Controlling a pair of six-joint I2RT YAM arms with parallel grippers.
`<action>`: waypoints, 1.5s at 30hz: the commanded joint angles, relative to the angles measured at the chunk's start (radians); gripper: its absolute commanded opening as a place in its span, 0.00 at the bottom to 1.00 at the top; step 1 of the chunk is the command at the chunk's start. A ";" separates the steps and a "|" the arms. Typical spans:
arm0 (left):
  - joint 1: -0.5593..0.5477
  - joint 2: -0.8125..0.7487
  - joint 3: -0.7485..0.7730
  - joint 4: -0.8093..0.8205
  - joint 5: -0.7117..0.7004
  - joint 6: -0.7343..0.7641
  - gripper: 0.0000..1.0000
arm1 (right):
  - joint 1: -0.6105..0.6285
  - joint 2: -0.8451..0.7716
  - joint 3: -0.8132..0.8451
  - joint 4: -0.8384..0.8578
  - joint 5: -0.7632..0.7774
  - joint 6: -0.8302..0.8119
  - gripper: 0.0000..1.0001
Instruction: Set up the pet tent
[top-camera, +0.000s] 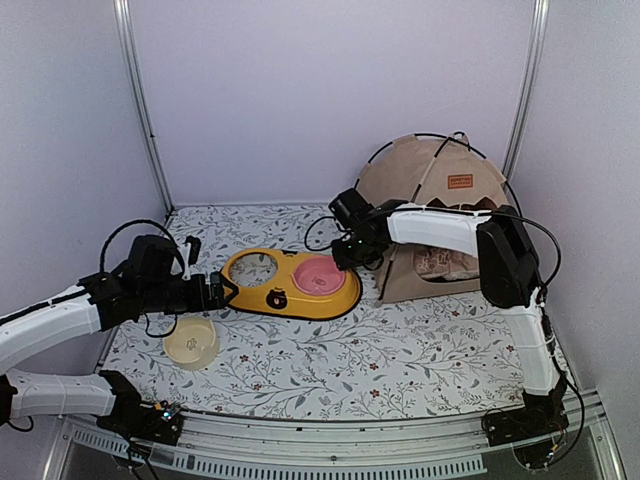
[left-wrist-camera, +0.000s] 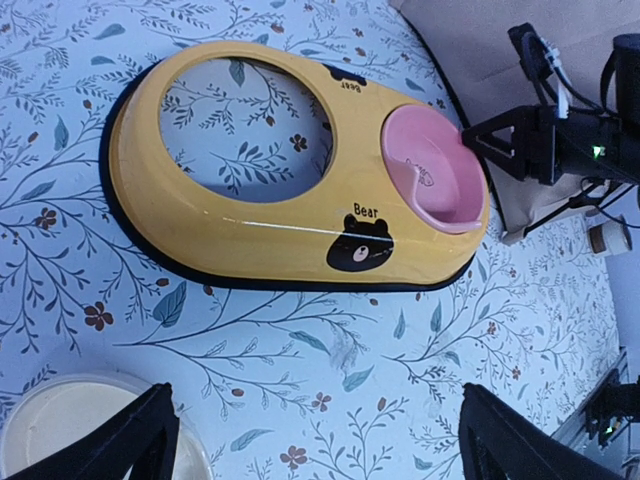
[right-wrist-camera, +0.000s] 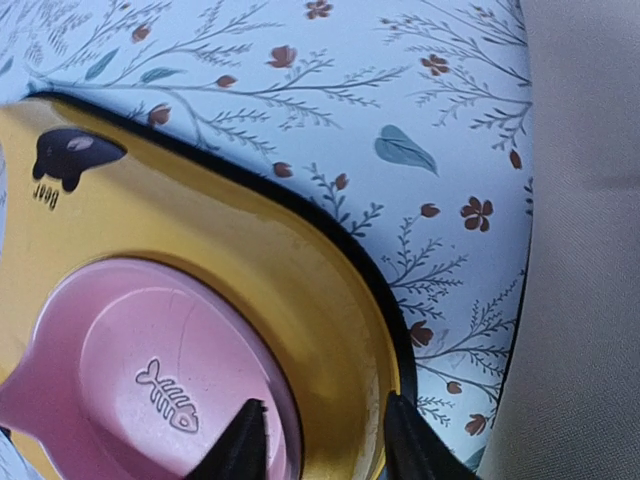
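The pet tent (top-camera: 440, 190) stands upright at the back right of the mat, beige fabric with black poles arching over it and a brown label (top-camera: 460, 181). Its doorway faces front. Its fabric also shows in the left wrist view (left-wrist-camera: 480, 40) and at the right edge of the right wrist view (right-wrist-camera: 590, 250). My right gripper (top-camera: 345, 258) hangs just left of the tent, open, its jaws (right-wrist-camera: 322, 445) astride the right rim of a yellow feeder (right-wrist-camera: 200, 230). My left gripper (top-camera: 222, 290) is open and empty (left-wrist-camera: 315, 450) at the feeder's left end.
The yellow feeder (top-camera: 290, 290) lies mid-mat with a pink bowl (top-camera: 318, 274) in its right hole; the left hole holds nothing. A cream bowl (top-camera: 191, 341) sits front left. A tan floral pillow (top-camera: 445, 265) lies inside the tent. Walls close the back and sides.
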 joint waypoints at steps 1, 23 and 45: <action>0.013 0.000 -0.001 -0.005 0.005 -0.017 0.98 | -0.006 -0.045 0.044 -0.018 -0.013 -0.018 0.50; 0.000 -0.039 -0.150 -0.046 -0.066 -0.168 0.86 | 0.156 -0.312 -0.109 0.131 -0.028 -0.027 0.92; -0.170 0.202 -0.137 -0.036 -0.275 -0.246 0.34 | 0.158 -0.722 -0.511 0.370 -0.008 0.059 0.99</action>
